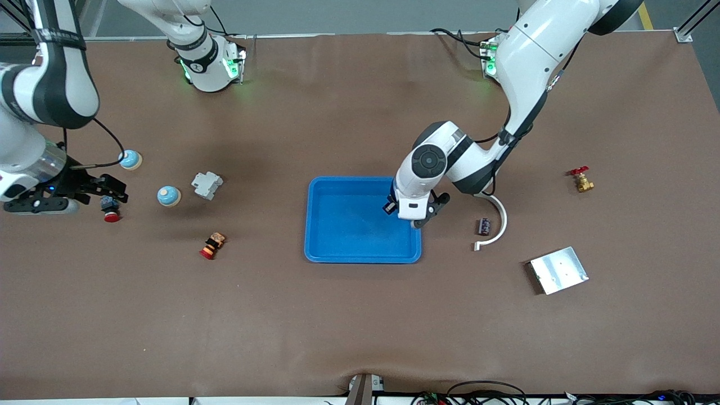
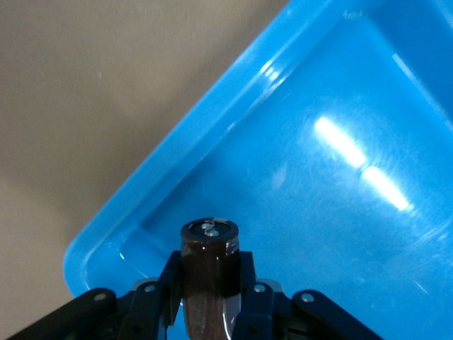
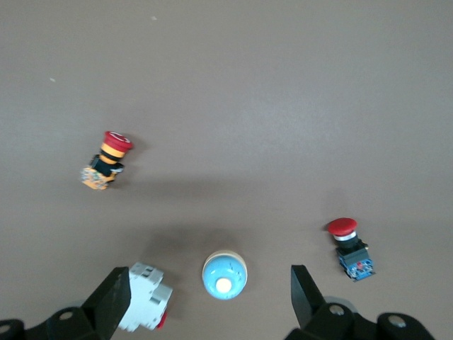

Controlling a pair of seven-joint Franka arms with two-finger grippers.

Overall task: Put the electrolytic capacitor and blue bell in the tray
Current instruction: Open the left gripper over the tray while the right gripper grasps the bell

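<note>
You have neither part in the tray [image 1: 349, 247] yet; its blue floor shows bare in the front view and in the left wrist view.

Start nearest the front camera: the silver plate [image 1: 558, 270] lies on the counter [image 1: 360, 326] toward the left arm's end, and has no part in this job. A little farther off sits the tray, mid-counter. Your left hand [image 1: 414, 216] hangs over the tray's rim at the corner toward the left arm's end, its fingers [image 2: 249, 283] clamped on the electrolytic capacitor [image 2: 209, 273], a dark cylinder held terminals-out just above the tray floor. Judging by that, the first part is one release away from done.

Just beside the tray, toward the left arm's end, a second small dark part [image 1: 484, 226] rests against a white curved piece [image 1: 495, 225]; I cannot tell what it is.

Toward the right arm's end, your right hand [image 1: 39, 198] hovers with fingers spread wide and holding nothing. In its wrist view a blue bell [image 3: 225, 275] sits on the counter between the fingertips, untouched. A second blue bell [image 1: 130, 159] lies farther from the front camera. So the bell's whole pick, carry and drop remain.
</note>
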